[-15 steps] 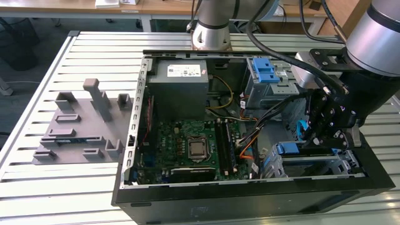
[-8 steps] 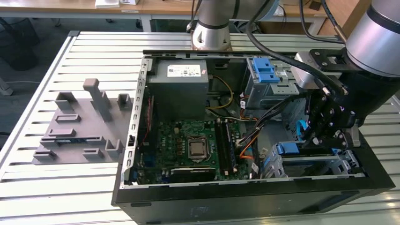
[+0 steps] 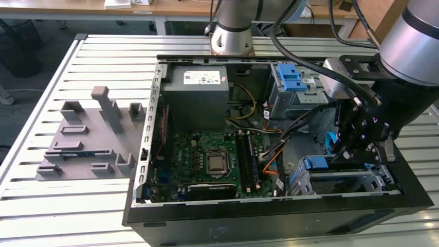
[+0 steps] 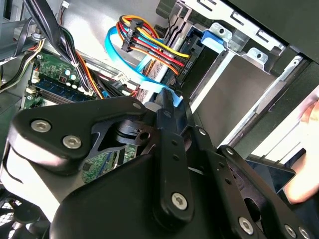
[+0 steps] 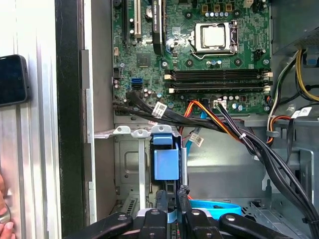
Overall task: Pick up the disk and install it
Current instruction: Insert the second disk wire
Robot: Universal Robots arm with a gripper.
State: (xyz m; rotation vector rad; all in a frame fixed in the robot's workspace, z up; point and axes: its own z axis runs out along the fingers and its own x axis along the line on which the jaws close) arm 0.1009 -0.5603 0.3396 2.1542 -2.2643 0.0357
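The disk stands on edge in the lower drive cage (image 3: 357, 181) of the open computer case. Its blue carrier tab (image 5: 165, 162) shows at the cage's mouth, and the same tab (image 3: 315, 163) appears in the exterior view. My gripper (image 3: 348, 154) reaches down into the case right at that cage. In the first wrist view my gripper (image 5: 172, 191) has its two fingers close together just short of the tab, with a thin blue piece between them. In the second wrist view a blue piece (image 4: 172, 96) sits at the fingertip. Most of the disk's body is hidden.
A grey power supply (image 3: 199, 82), a motherboard (image 3: 213, 159) and an upper drive cage with blue tabs (image 3: 291, 77) fill the case. Coloured power wires (image 4: 149, 45) and a light blue flat cable (image 4: 144, 79) hang close by. A grey fixture (image 3: 89, 139) lies at the exterior view's left. A hand (image 4: 309, 149) is nearby.
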